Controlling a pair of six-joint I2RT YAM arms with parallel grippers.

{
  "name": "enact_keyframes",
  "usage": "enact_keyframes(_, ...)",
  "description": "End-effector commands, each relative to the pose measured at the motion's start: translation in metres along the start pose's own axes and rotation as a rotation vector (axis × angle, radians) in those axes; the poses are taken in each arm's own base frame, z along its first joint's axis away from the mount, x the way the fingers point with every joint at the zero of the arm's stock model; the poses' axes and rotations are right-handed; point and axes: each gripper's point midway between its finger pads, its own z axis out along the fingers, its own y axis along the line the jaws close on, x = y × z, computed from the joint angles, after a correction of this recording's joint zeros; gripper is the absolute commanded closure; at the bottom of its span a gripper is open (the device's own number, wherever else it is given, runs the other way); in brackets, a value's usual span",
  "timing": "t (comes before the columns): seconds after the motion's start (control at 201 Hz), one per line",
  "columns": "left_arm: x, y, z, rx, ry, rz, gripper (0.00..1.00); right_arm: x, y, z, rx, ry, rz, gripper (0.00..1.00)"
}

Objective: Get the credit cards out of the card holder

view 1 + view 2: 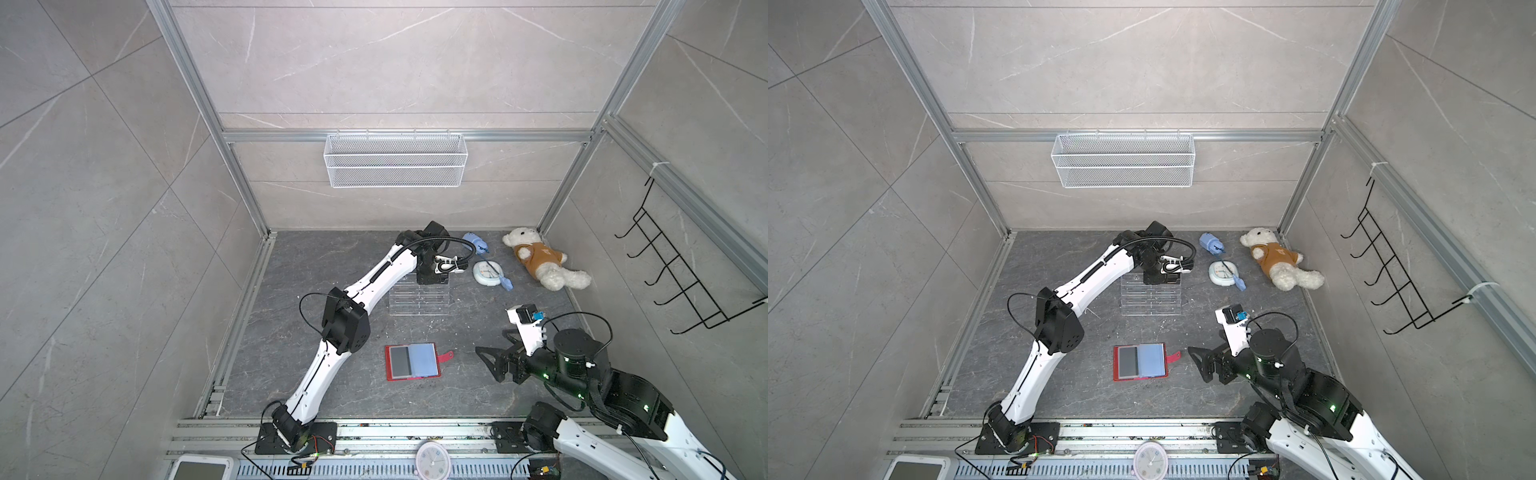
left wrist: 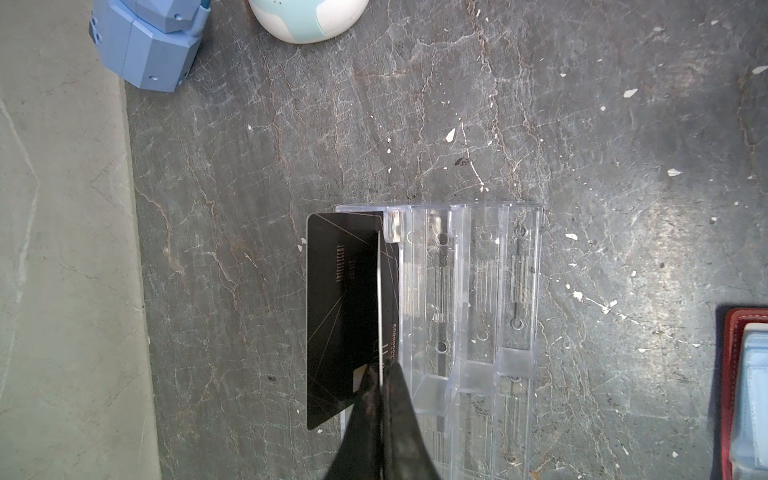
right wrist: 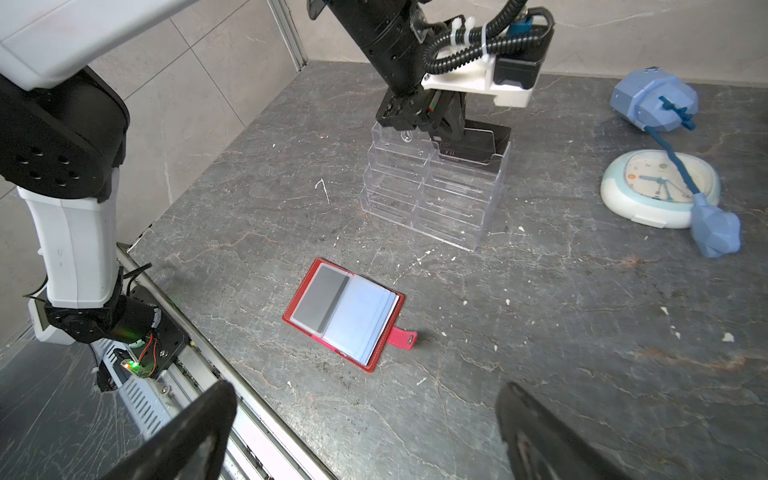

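While the right gripper [image 1: 487, 364] waits with its jaws spread wide and nothing between them, we find the action up at the back; the left gripper [image 2: 380, 374] is pinched tight on a black credit card [image 2: 379, 291], held on edge so that the wrist view gives us only its thin pale rim; close beside it a second black card [image 2: 340, 299] leans in the top rear tier of the clear acrylic stand [image 2: 469, 291].

Now the relation that matters, as we read it: the held card's long axis runs along that tier, parallel to the slots, and it reaches straight out from the fingers over the same pocket; so the next move looks like a plain release, no turning needed; whether its lower edge has met the pocket floor, we cannot tell.

Down front, the red card holder [image 3: 361, 316] lies open and flat, well apart from the stand; its snap tab [image 3: 401, 337] points toward the right gripper, clearly the nearer arm. We see a dark grey rectangle [image 3: 320, 297] in the holder's clear sleeve; card or insert, we cannot tell; if it is a card, the job is not finished.
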Motion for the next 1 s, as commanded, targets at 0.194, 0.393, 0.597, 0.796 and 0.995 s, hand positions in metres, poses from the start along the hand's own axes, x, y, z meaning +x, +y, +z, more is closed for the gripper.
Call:
enact_keyframes(0.194, -0.011, 0.01, -0.016, -0.035, -0.041, -0.013, 1.0, 0.003, -0.002, 0.002, 0.002, -0.005, 0.005, 0.0)
enact_keyframes(0.393, -0.011, 0.007, -0.01, -0.031, -0.028, -0.005, 1.0, 0.004, -0.002, 0.004, 0.004, -0.002, 0.006, 0.0)
enact_keyframes(0.597, -0.012, 0.005, -0.005, -0.027, -0.03, 0.002, 1.0, 0.005, -0.002, 0.006, 0.007, 0.007, 0.007, 0.0)
enact_keyframes(0.796, -0.015, 0.005, -0.005, -0.024, -0.043, 0.002, 1.0, 0.006, -0.003, 0.007, 0.009, 0.008, 0.01, 0.0)
enact_keyframes(0.995, -0.017, 0.003, -0.002, -0.021, -0.049, 0.006, 1.0, 0.008, -0.004, 0.008, 0.012, 0.015, 0.012, 0.0)
